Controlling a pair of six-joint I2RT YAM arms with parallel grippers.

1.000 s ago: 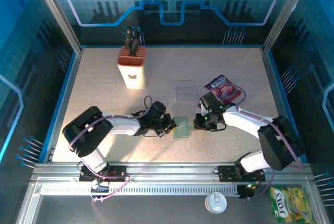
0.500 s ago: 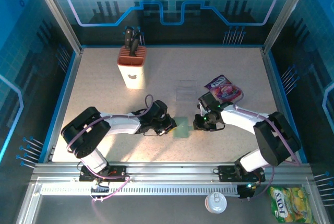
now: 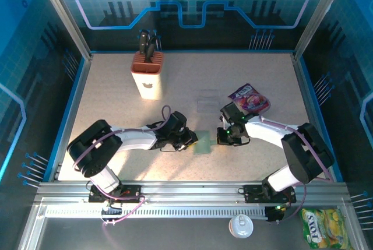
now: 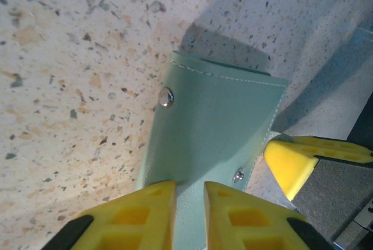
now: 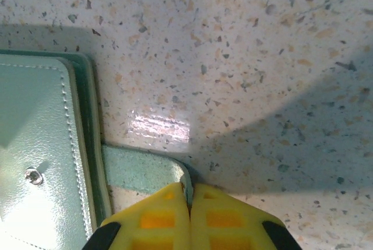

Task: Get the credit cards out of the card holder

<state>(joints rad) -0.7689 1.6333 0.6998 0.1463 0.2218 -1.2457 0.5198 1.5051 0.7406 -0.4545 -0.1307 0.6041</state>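
Jaws of left gripper part open over the near edge of the card holder, the pale green leather visible in the narrow gap between its 2 yellow fingers. Jaws of right gripper pressed together on the end of a thin strap tab that sticks out from the holder's side. Holder lies flat on the speckled table, in the front-centre area between the 2 grippers, left gripper over its left edge and right gripper on its right. Stitching runs along the holder's border. 2 metal snap studs show in the left wrist view, 1 near the far corner and 1 by the near right edge. 1 stud shows in the right wrist view. Holder looks closed; contents cannot be told. A yellow fingertip of the right gripper sits just beside the holder's right corner. Purple snack packet lies behind the right gripper, apart from the holder. Tan knife block stands upright well back on the left.
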